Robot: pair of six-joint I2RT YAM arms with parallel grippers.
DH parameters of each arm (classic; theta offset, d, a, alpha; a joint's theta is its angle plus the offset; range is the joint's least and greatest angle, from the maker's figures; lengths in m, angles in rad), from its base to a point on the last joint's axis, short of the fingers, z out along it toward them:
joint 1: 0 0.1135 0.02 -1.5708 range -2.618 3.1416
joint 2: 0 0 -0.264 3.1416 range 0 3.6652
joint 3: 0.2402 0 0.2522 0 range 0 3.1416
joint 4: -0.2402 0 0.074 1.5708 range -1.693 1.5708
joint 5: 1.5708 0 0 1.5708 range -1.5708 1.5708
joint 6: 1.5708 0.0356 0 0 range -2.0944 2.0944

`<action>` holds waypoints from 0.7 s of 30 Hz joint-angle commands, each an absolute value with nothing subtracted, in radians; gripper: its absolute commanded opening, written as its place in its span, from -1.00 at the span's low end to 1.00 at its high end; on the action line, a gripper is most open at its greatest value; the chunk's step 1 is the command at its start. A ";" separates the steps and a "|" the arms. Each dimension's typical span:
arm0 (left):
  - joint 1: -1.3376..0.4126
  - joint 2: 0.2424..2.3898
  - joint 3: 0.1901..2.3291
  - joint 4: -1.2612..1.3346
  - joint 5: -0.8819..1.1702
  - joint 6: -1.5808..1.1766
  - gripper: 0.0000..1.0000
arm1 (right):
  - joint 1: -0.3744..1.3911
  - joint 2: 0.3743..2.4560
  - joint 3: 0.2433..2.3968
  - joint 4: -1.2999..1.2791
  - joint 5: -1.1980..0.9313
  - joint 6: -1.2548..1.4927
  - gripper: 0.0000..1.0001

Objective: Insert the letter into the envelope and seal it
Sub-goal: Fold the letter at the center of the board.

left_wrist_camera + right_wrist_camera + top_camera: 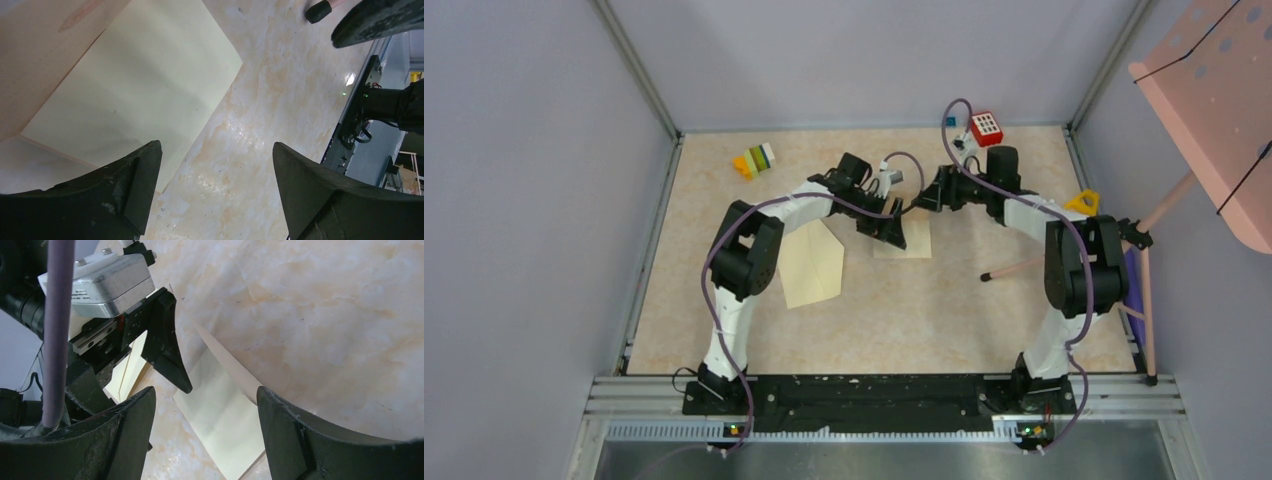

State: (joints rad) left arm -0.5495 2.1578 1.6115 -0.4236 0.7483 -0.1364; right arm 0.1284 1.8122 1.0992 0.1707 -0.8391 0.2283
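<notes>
letter (916, 245) not yet in envelope (809, 262), unsealed | my left claw (216, 145), right claw (205, 390): apart, holding nothing | insert, seal remain

One table (924, 320) carries two robot arms, a left arm (746, 262) and a right arm (1081, 262), each with one pair of jaws. Two pale paper pieces lie on it: one envelope (812, 262) with a pointed flap and one smaller letter (916, 246). There is one cluster of coloured blocks (755, 160) — too small to count singly — one red box (986, 127) with white dots, one yellow triangular piece (1082, 203), and one pink perforated stand (1214, 100).
</notes>
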 commanded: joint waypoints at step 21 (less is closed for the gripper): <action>-0.385 1.883 1.700 -0.471 1.041 -0.049 0.74 | 0.139 1.696 1.049 0.036 -1.027 0.042 0.40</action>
